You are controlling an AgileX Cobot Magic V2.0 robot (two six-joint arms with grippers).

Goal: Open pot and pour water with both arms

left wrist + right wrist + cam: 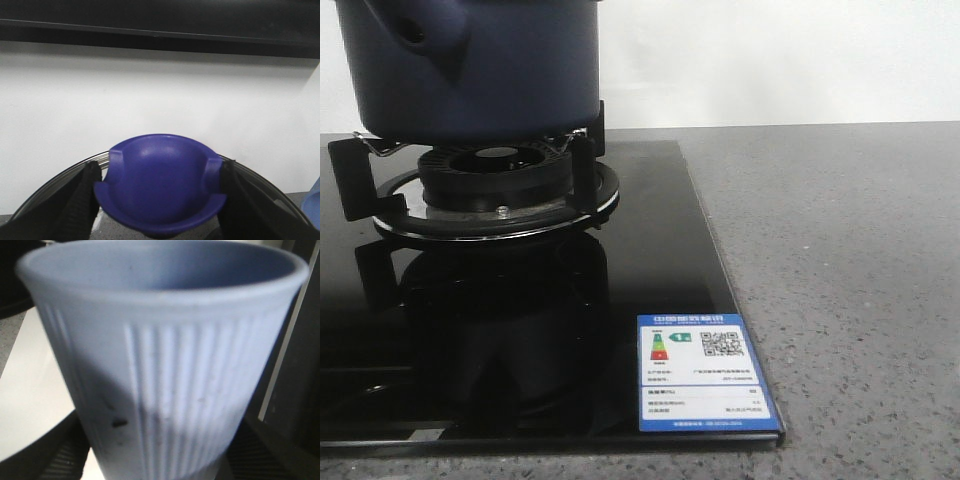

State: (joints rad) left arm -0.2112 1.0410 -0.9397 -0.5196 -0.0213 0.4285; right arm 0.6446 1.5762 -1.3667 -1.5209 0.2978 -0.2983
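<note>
1. The pot [470, 65] is big, round and dark blue. It sits on the black burner stand [495, 185] of the stove, at the left in the front view. Only its lower part shows there, because the top is cut off by the picture's edge.
2. A stubby handle [415, 35] with a hole in it sticks out from the pot's side.
3. The stove top [650, 250] is shiny black glass, and the pot and burner are mirrored in it.
4. A blue and white sticker [705, 372] lies flat at the near right corner of the glass.
5. The stove rests on a grey speckled tabletop [840, 300], with a white wall behind it.
6. The left tool [159, 200] has its two black fingers [82, 200] on either side of a round blue knob [160, 185] (it looks like a little bowl). The fingers press against the knob's sides, so the tool is holding it. A shiny round rim [55, 185] curves out behind the fingers.
7. The right tool [160, 460] holds a pale blue ribbed cup [165, 365]. The cup fills almost the whole right wrist view and stands upright between the dark fingers [65, 455].
8. Neither tool shows in the front view.
</note>
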